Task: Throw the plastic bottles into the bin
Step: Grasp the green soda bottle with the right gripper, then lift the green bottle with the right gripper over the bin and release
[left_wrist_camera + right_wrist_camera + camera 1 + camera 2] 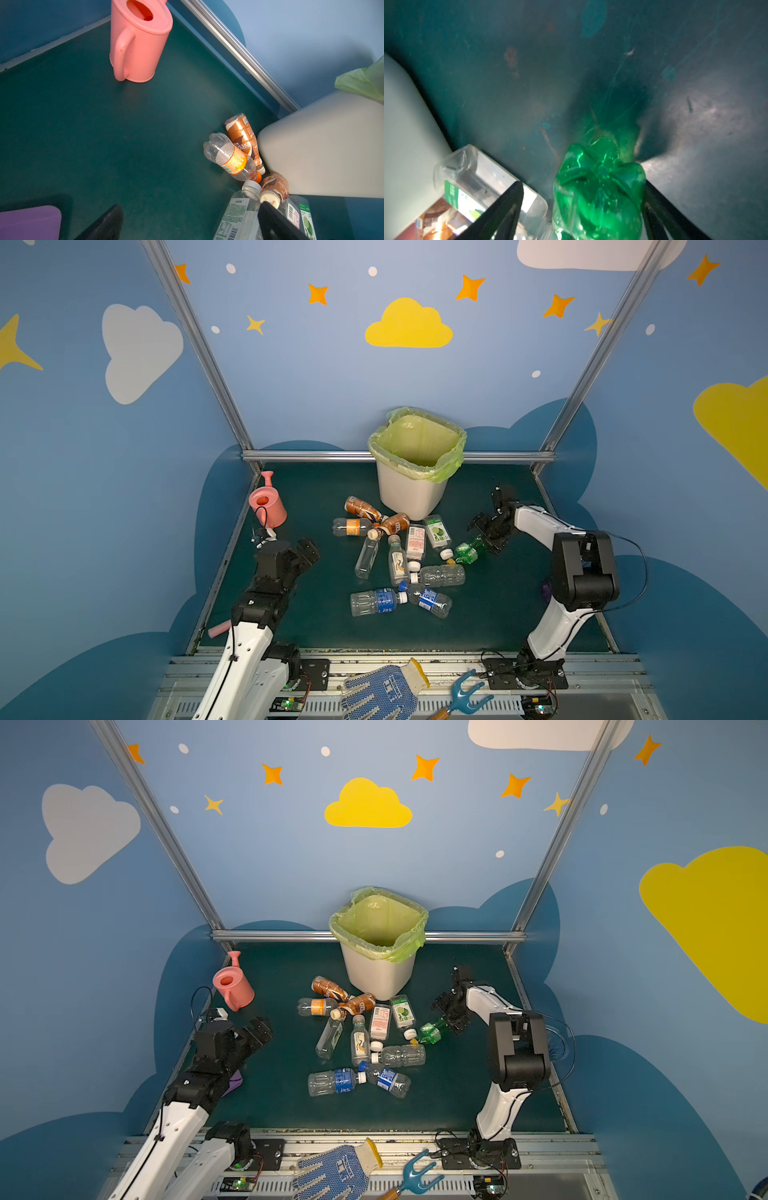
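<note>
Right wrist view caught the right gripper (582, 185) with its fingers apart on either side of a green bottle (598, 187) lying on the dark green mat (529, 83). One finger sat against the bottle's side, a gap showed at the other, and no clamp had formed. Both top views placed that bottle (467, 551) at the right edge of the heap, just in front of the bin (411, 493). The left gripper (307, 549) hung with its fingers wide and empty, beside the heap and near a pink watering can (268, 506).

The job looked barely begun. About eleven plastic bottles (397, 560) lay on the mat, several touching or overlapping, two brown-sleeved ones close against the bin's foot. None showed in the part of the bin's inside that could be seen, so every one was left to lift and drop.

The bottles were thin clear plastic, some ribbed and dented, with glossy wrap labels in blue, orange, green, white and brown. The green one was tinted and translucent, with a lobed, petal-shaped base. The bin was smooth, matte, off-white, round-cornered and narrowing downward, its rim covered by a crinkled, light-green film bag (453, 464). The mat appeared scuffed and stained.
</note>
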Action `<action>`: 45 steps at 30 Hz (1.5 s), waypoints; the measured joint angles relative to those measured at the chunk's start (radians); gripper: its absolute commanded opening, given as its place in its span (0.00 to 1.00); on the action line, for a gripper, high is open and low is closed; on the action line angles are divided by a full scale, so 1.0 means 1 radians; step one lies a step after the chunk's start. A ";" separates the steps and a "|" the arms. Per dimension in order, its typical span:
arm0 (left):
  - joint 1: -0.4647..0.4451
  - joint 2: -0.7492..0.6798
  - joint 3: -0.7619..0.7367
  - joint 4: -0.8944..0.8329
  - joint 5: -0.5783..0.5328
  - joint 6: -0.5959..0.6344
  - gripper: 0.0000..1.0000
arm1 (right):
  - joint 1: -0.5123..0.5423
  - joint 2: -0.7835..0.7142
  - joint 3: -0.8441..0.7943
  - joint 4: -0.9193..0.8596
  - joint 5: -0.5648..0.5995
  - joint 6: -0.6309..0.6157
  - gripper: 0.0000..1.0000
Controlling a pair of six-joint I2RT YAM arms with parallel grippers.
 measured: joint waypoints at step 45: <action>0.019 0.009 -0.052 0.055 0.026 -0.004 1.00 | 0.062 0.243 0.293 -0.410 0.152 -0.074 0.45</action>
